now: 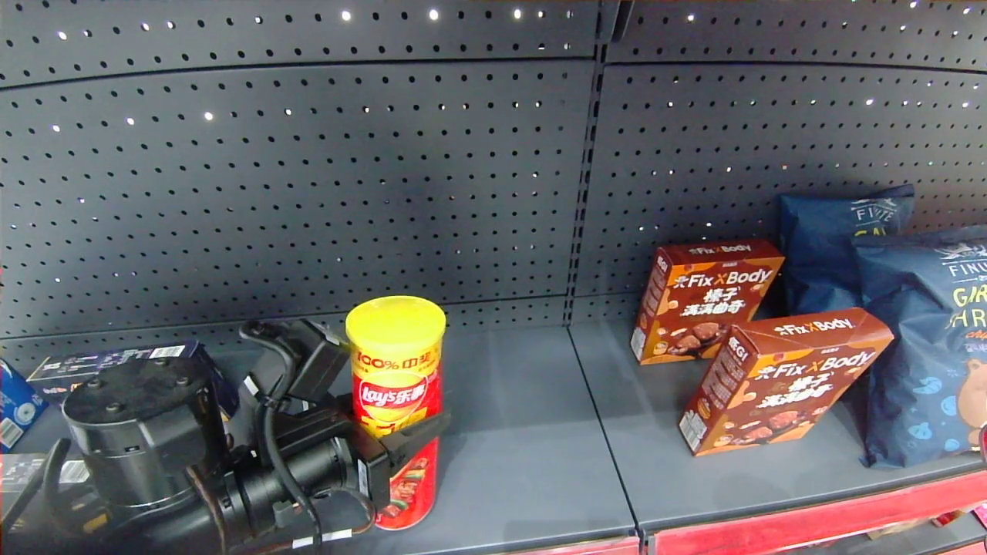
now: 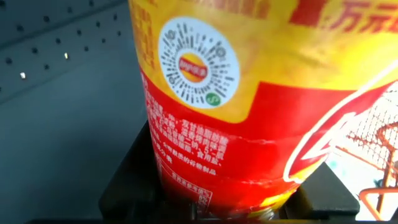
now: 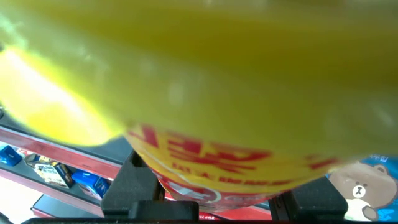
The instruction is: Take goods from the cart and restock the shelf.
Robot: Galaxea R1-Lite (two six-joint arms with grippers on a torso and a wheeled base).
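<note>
Item: chip can [image 1: 395, 385], lower left, stood upright on shelf [image 1: 524, 432] | left gripper [image 1: 389, 439] fingers closed round it | right gripper [image 3: 211, 193] fingers clasped second can [image 3: 205, 93] | advised: seat base flat, then open.

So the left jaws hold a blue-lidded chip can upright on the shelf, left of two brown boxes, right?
The lid of the chip can is yellow, not blue, as the head view shows; the rest is right.

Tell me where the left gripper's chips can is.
Head view, left side: chips can upright on the shelf, in the left gripper, left of the brown boxes.
</note>
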